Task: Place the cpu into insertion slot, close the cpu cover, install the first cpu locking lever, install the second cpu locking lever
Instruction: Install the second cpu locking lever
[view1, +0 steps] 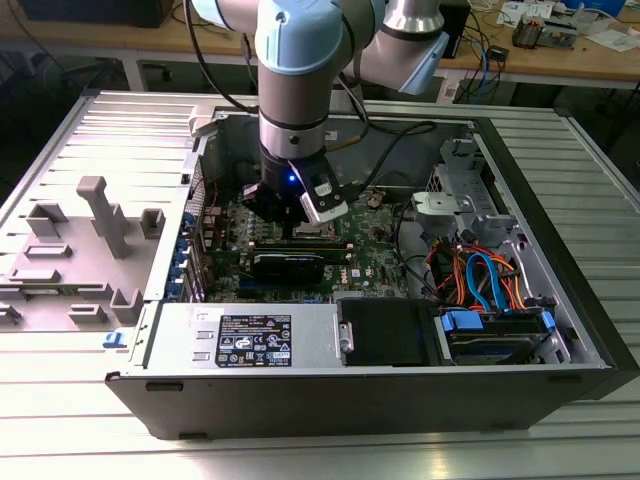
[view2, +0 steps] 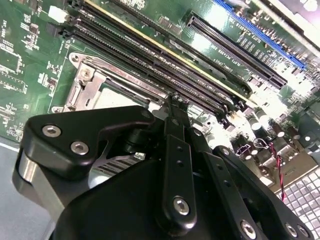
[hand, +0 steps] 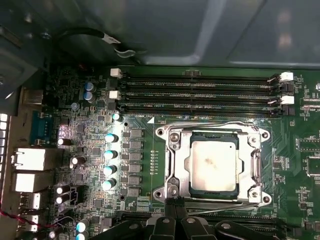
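Note:
The cpu (hand: 212, 165), a dull silver square, lies in the insertion slot (hand: 165, 194) on the green motherboard. The cpu cover (hand: 176, 165) lies flat around it as a silver frame. A thin wire lever (hand: 210, 124) runs along the socket's side nearest the memory slots, and another wire (hand: 235, 205) runs along the opposite side. My gripper (hand: 175, 201) has its black fingers pressed together at that opposite edge, tips low at the socket rim (view2: 87, 85). The second wrist view shows my gripper (view2: 172, 101) between socket and memory slots. My gripper (view1: 290, 222) hangs inside the open computer case.
Long black memory slots (hand: 200, 92) flank the socket on both sides. Capacitors (hand: 110, 155) and rear ports (hand: 30, 160) stand beside it. The case holds a power supply (view1: 260, 340), a drive cage (view1: 460, 190) and orange and blue cables (view1: 480, 275). Grey fixtures (view1: 100, 215) sit at the exterior view's left.

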